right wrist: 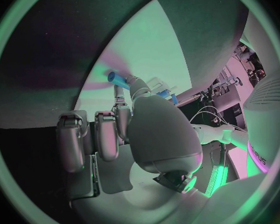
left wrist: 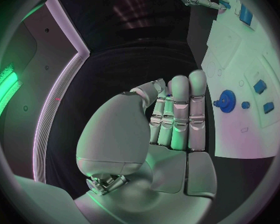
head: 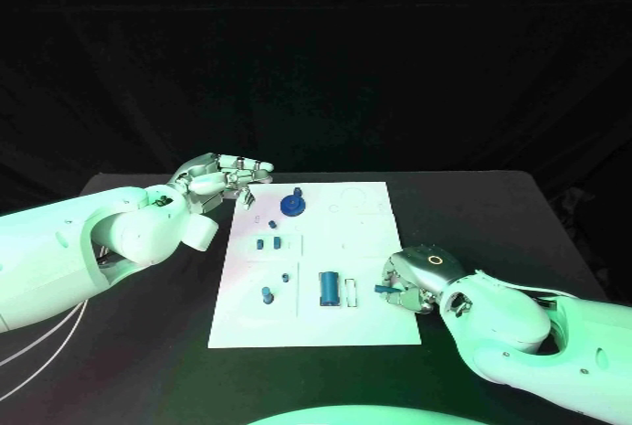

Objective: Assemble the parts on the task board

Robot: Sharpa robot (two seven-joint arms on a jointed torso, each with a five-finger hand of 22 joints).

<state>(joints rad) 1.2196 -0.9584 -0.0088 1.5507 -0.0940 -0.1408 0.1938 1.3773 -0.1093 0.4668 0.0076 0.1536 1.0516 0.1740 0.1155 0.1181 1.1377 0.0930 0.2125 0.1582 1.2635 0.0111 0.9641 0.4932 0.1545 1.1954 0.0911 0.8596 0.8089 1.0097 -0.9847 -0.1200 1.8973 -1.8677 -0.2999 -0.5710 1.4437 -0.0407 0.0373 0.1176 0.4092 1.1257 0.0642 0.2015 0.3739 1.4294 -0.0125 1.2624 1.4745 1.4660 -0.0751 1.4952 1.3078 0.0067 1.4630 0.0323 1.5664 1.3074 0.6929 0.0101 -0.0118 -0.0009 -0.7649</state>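
1. Near the right edge of the flat white rectangular task board (head: 316, 260), the silver right hand (head: 411, 283) pinches a small blue peg-like part (head: 384, 288) between the thumb and a finger; the right wrist view shows the peg's round blue tip (right wrist: 113, 77) sticking out past the fingers, with the other fingers loosely curled.
2. Risk: the pinch looks to catch only a short length of the peg, so it could twist or slip out on the way to its socket. I cannot tell how firmly it is held.
3. Risk: just beside that hand lie a blue cylinder (head: 328, 287) and an empty rectangular slot (head: 352, 291); a low sweep inward could knock the cylinder out of place.
4. Off the board's far left corner, the silver left hand (head: 226, 180) hovers with its fingers (left wrist: 180, 114) pressed together and straight, holding nothing. The blue toothed gear (head: 294, 204) sits near it on the board; a careless drop could nudge it.
5. Room: bare black table (head: 500, 215) lies to the right of the board, and the board's near strip is open, so retreating outward looks safest.
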